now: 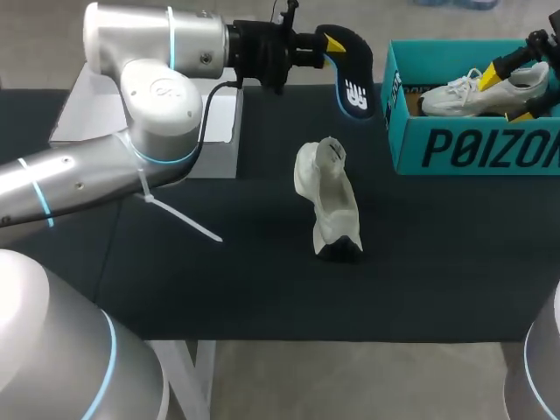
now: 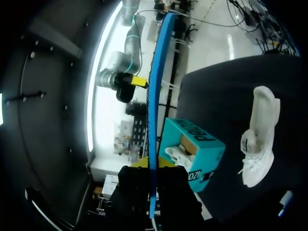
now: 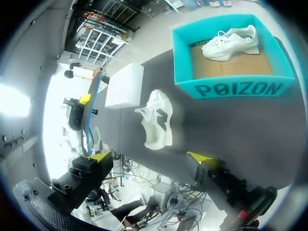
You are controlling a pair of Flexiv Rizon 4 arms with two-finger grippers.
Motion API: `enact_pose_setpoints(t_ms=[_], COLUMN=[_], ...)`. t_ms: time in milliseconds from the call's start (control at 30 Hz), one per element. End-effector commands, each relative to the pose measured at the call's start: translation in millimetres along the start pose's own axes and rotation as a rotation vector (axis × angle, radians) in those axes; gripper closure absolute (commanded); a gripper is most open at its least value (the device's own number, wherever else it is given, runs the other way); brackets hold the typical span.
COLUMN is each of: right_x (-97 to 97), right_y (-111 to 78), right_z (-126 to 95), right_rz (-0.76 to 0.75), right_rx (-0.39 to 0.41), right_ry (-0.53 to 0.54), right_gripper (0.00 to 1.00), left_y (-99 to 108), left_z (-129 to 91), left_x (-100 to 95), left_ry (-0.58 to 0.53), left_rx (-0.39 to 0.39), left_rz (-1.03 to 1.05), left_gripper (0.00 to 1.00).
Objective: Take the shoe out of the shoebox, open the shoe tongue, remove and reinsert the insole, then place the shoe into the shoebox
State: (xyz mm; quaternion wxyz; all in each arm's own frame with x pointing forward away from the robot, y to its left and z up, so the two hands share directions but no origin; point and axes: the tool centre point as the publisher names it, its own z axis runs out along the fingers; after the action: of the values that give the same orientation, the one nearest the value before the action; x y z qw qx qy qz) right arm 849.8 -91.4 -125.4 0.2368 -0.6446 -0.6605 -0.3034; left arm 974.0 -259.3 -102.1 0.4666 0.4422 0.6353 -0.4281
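A white sneaker [image 1: 330, 198] lies on the dark table [image 1: 219, 280] near the middle; it also shows in the wrist views [image 2: 260, 139] [image 3: 156, 120]. At the far edge, my left gripper [image 1: 332, 45] [image 2: 153, 168] is shut on a black insole with a blue edge [image 1: 353, 75] [image 2: 155, 91], held up in the air and seen edge-on in the left wrist view. A teal shoebox [image 1: 455, 149] [image 3: 231, 89] [image 2: 202, 142] at the back right holds a second white sneaker [image 1: 464, 93] [image 3: 231, 41]. My right gripper [image 1: 507, 94] [image 3: 149, 158] hangs open above the box, empty.
A white block [image 1: 214, 127] [image 3: 125, 85] sits at the back left of the table, under my left arm. A white cable tie [image 1: 182, 216] sticks out from that arm over the table.
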Motion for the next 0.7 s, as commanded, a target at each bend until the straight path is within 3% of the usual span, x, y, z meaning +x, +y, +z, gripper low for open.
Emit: enact_pose_setpoints(t_ms=[33,233,400,467,533,600,700], right_x=[-8.5,-16.9,-21.2,-24.5,-27.1,-29.1,-33.4], right_y=[16.2,16.9,14.8,14.6,14.2,13.9,14.4], right_z=[2,0,-6,-6,-9,-13,-16], right_rz=[0.015,0.024,-0.063,-0.028,0.008,0.024,0.036], right_rx=[0.111,0.097,0.047,0.062,0.011,-0.042,-0.055], right_ry=[0.005,0.017,0.029,-0.071,-0.141,-0.161,-0.17], right_gripper=[0.0,0.0,0.0,0.0,0.0,0.0,0.0], left_y=[1,-2,-5,-5,-6,-6,-7], left_z=[-3,-2,0,0,1,2,4], left_x=[2.0,5.7,5.3,4.6,4.1,4.2,4.4], left_ry=[0.01,0.018,0.017,0.015,0.015,0.018,0.022], left_rx=[-0.007,-0.006,0.0,-0.001,-0.001,0.001,0.001], left_rz=[-0.005,-0.015,-0.015,-0.018,-0.017,-0.015,-0.014], left_gripper=[1.0,1.0,1.0,1.0,1.0,1.0,1.0])
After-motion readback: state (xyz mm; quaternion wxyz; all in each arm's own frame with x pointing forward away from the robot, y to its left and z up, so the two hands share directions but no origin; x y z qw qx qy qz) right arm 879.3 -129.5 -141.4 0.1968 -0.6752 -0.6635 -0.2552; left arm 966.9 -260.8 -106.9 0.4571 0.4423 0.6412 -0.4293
